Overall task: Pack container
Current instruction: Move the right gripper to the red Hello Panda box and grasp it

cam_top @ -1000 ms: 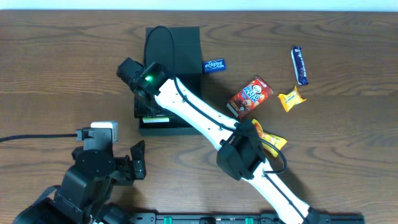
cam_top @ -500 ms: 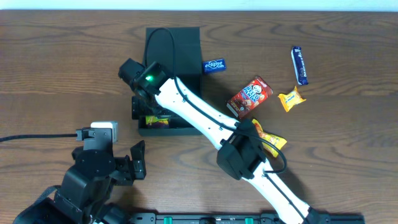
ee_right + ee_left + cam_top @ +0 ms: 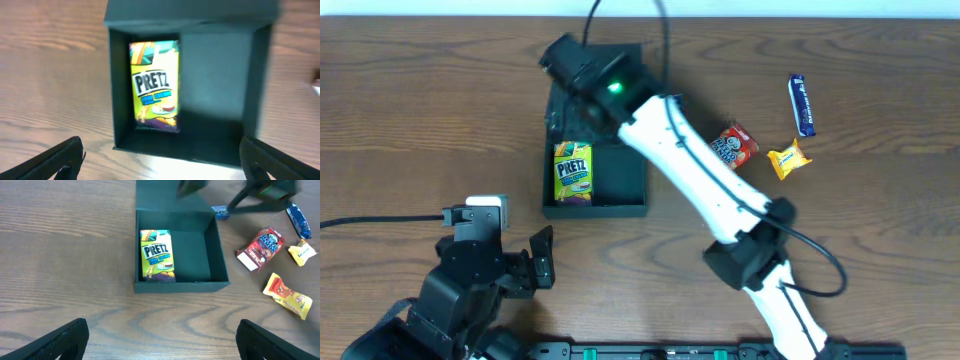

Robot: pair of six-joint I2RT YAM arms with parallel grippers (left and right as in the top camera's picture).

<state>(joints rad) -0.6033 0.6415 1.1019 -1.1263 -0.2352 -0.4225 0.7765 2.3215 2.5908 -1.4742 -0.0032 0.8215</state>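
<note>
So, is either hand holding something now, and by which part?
Nothing is held. The left hand and the right hand are both open and empty; the Pretz box lies inside the container.

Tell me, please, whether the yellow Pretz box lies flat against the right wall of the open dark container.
Not quite: the Pretz box lies flat against the left wall of the open dark container, not the right. The overhead view shows it, and both wrist views agree.

One container (image 3: 180, 286), one Pretz box (image 3: 158, 255), one red packet (image 3: 260, 248), one blue bar (image 3: 298, 221), one gum pack (image 3: 220, 212), and two yellow sweets: small yellow wrapper (image 3: 302, 252), larger yellow packet (image 3: 289, 295).
</note>
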